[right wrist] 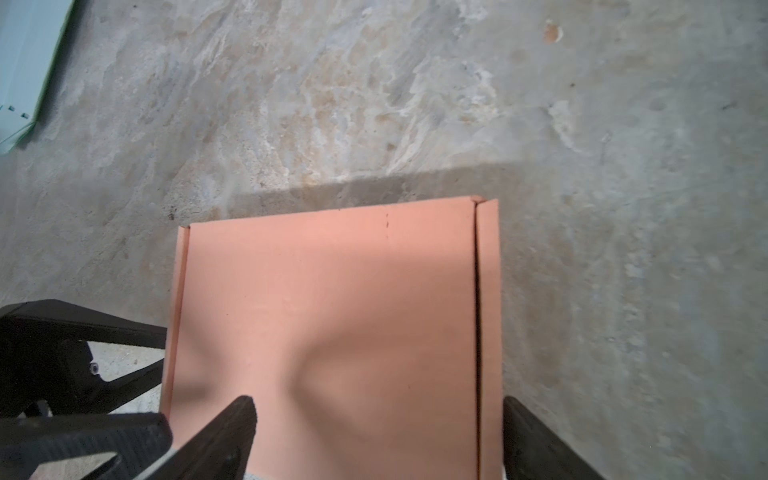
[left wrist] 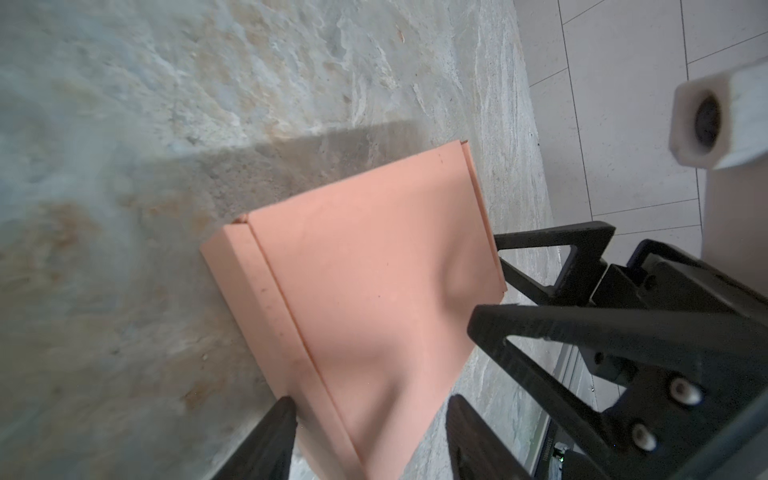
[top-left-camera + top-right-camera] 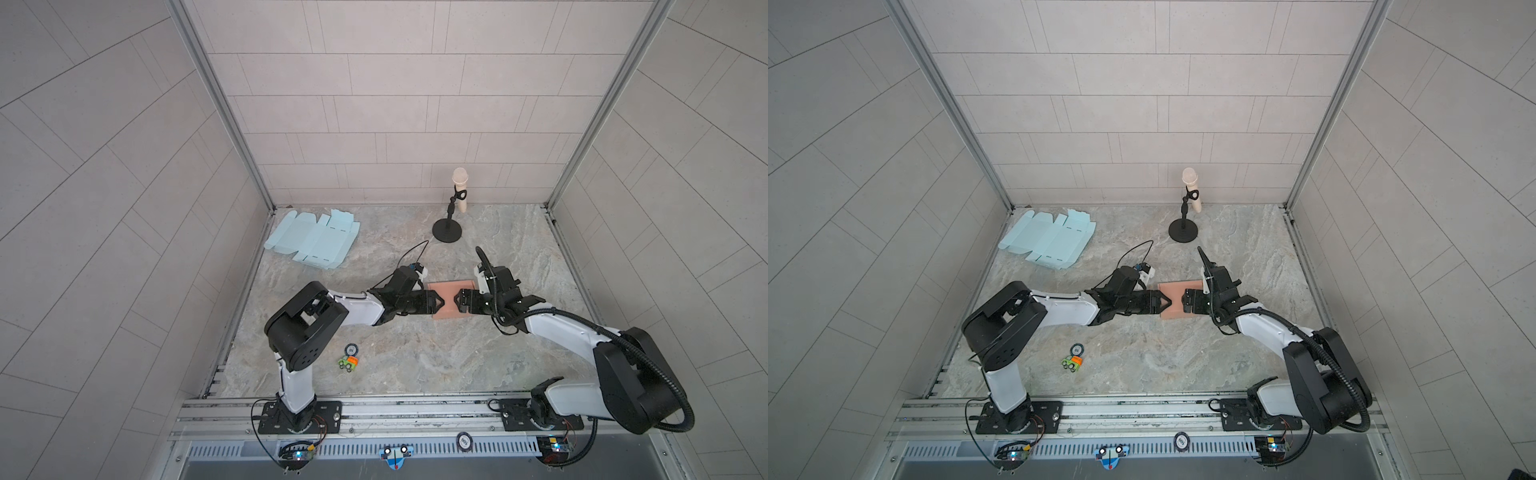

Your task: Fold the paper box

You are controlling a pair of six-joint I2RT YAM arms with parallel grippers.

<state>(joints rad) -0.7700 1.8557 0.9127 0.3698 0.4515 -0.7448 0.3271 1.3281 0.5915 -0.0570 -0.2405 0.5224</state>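
The salmon-pink paper box lies flat on the marbled stone tabletop, mid-table and a touch right of centre, with an arm down on it from either side. This looks like the closing stage: lid down, walls up. But the right wrist view shows a dark slit between the lid and the right-hand wall, so that seam isn't seated.

The right gripper is spread wide and holding nothing. One finger is over the lid, its mate just off the right edge. The left gripper straddles the near-left corner, fingers apart. Whether they pinch the card or merely flank it, I cannot tell.

Next move, I'd judge: press the lid flat along that right edge while the left side braces the box against sliding. Gently, because thin card dents.

Room? Plenty. There's bare table near and to the right. The black microphone stand is well off on the far side. The pale blue flat box blanks lie far left, and the little green toy car near left.
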